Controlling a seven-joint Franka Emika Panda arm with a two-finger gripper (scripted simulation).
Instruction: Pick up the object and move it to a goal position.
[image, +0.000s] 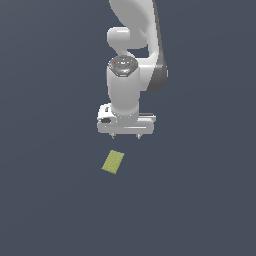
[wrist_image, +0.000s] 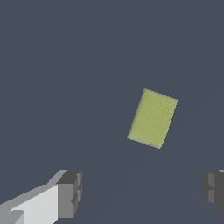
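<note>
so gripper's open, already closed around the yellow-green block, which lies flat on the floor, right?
Not quite. The gripper is open, but nothing is between its fingers: in the wrist view the yellow-green block lies apart from both fingertips, and the exterior view shows the gripper hanging clear of the block. The block does lie flat on the floor.

My arm (image: 135, 45) comes down from the top centre of the exterior frame, white, with its wrist pointing straight down. My gripper (image: 126, 136) sits just above frame centre, its two short fingertips (wrist_image: 70, 192) spread wide apart with nothing held between them.
</note>
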